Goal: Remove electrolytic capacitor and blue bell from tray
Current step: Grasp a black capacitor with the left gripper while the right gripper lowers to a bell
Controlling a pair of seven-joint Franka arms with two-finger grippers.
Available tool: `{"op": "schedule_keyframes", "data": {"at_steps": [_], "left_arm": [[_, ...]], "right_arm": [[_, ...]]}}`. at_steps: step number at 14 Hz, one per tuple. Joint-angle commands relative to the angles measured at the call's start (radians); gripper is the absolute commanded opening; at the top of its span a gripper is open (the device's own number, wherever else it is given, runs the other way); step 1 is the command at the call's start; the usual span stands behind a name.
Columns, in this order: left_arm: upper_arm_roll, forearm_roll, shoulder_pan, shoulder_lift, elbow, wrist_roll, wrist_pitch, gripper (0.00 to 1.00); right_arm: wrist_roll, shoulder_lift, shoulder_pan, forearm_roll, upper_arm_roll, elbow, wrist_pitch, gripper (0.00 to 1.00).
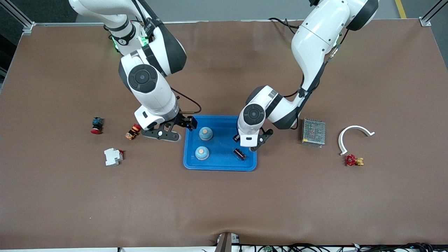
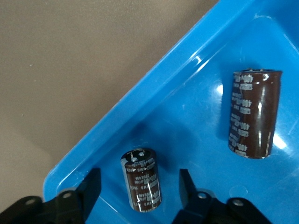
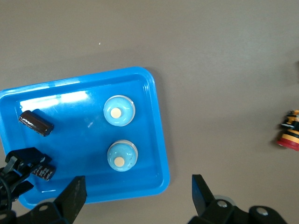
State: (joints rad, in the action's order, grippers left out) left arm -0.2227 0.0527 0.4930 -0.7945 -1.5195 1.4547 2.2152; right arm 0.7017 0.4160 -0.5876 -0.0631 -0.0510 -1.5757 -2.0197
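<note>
A blue tray [image 1: 219,167] holds two light-blue bells [image 1: 205,133] [image 1: 202,153] and two dark capacitors [image 1: 239,154]. My left gripper [image 1: 245,144] is low in the tray at the left arm's end. It is open, and the smaller dark capacitor [image 2: 141,185] lies on the tray floor [image 2: 196,93] between its fingers [image 2: 91,186]. The larger capacitor [image 2: 254,114] lies apart from it. My right gripper [image 1: 183,130] is open and empty over the tray's edge [image 3: 159,121] at the right arm's end, near both bells [image 3: 119,110] [image 3: 122,156].
Toward the right arm's end lie a red push button [image 1: 97,125], an orange-red button [image 1: 133,132] and a white breaker [image 1: 113,156]. Toward the left arm's end lie a metal mesh box [image 1: 313,132], a white curved clip [image 1: 355,136] and a red valve [image 1: 353,160].
</note>
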Motion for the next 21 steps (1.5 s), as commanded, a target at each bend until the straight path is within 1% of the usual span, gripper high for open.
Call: {"op": "schedule_keyframes", "data": {"at_steps": [1, 3, 4, 8, 11, 13, 16, 17, 19, 21], "left_arm": [[0.003, 0.007, 0.012, -0.009, 0.01, 0.021, 0.008, 0.55], [0.003, 0.007, 0.01, -0.011, 0.01, 0.019, 0.008, 0.39], [0.003, 0.007, 0.01, -0.011, 0.01, 0.009, 0.008, 0.27], [0.003, 0.012, 0.01, -0.014, 0.013, 0.0, 0.008, 0.01], [0.005, 0.018, 0.009, 0.004, 0.022, 0.007, -0.002, 0.0], [0.005, 0.019, -0.002, 0.037, 0.021, 0.006, -0.017, 0.0], [0.005, 0.058, -0.01, 0.081, 0.022, 0.006, -0.054, 0.0], [0.006, 0.056, -0.014, 0.096, 0.019, 0.004, -0.08, 0.0], [-0.007, 0.055, -0.098, 0.147, -0.002, -0.028, -0.158, 0.0], [-0.006, 0.053, -0.123, 0.184, -0.01, -0.068, -0.231, 0.0]], "right_arm": [[0.01, 0.036, -0.021, -0.012, -0.009, 0.011, -0.033, 1.0], [0.009, 0.061, -0.028, -0.014, -0.009, 0.01, -0.062, 1.0], [0.009, 0.073, -0.035, -0.012, -0.009, 0.01, -0.074, 1.0], [-0.001, 0.109, -0.043, -0.004, -0.009, -0.006, -0.106, 1.0], [-0.001, 0.147, -0.066, -0.004, -0.009, -0.01, -0.148, 1.0], [-0.001, 0.173, -0.08, -0.004, -0.01, -0.01, -0.172, 1.0], [-0.001, 0.194, -0.09, -0.003, -0.01, -0.01, -0.177, 1.0], [-0.001, 0.205, -0.092, 0.003, -0.009, -0.01, -0.186, 1.0], [-0.008, 0.222, -0.092, 0.003, -0.01, -0.009, -0.203, 1.0], [-0.036, 0.231, -0.098, 0.003, -0.01, -0.01, -0.206, 1.0]]}}
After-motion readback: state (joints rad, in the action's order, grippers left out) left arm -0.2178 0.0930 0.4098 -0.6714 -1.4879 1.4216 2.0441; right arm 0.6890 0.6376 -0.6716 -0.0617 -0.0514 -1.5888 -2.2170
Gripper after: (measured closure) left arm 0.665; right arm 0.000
